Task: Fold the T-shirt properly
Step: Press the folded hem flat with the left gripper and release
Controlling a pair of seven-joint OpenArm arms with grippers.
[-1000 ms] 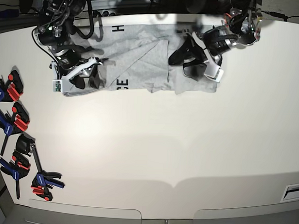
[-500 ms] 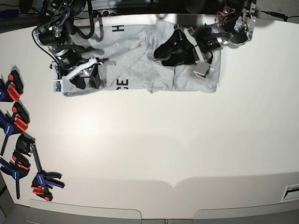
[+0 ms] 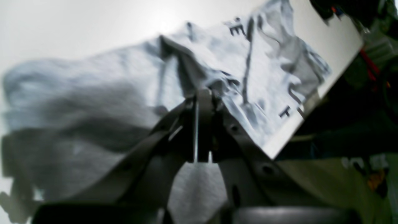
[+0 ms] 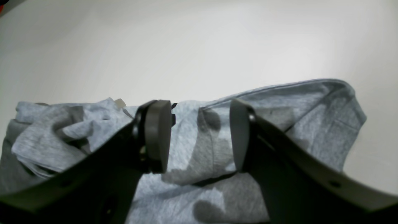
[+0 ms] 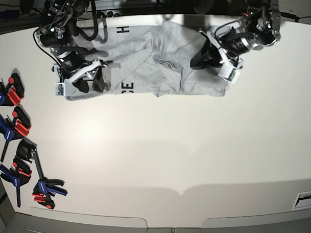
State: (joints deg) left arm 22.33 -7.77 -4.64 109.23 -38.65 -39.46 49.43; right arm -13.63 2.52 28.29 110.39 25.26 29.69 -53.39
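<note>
Here the T-shirt [image 5: 157, 60] lies crumpled at the table's [image 5: 159, 157] twelve o'clock edge in the base view, its long axis running from nine to three o'clock, black lettering showing on the nine o'clock half; the left gripper [image 5: 206, 57] hangs over the three o'clock half, its jaws pressed together, and in its wrist view a ridge of grey cloth is bunched at the tips, though blur leaves me unable to say whether fabric is truly pinched; the right gripper [image 5: 90, 76] rests at the nine o'clock end with its fingers [image 4: 157, 137] about half open, cloth lying between and under them but nothing gripped; judging by this, the coming fold turns on the left arm, the nearer to the loose three o'clock flap, carrying cloth toward nine o'clock along that axis.
</note>
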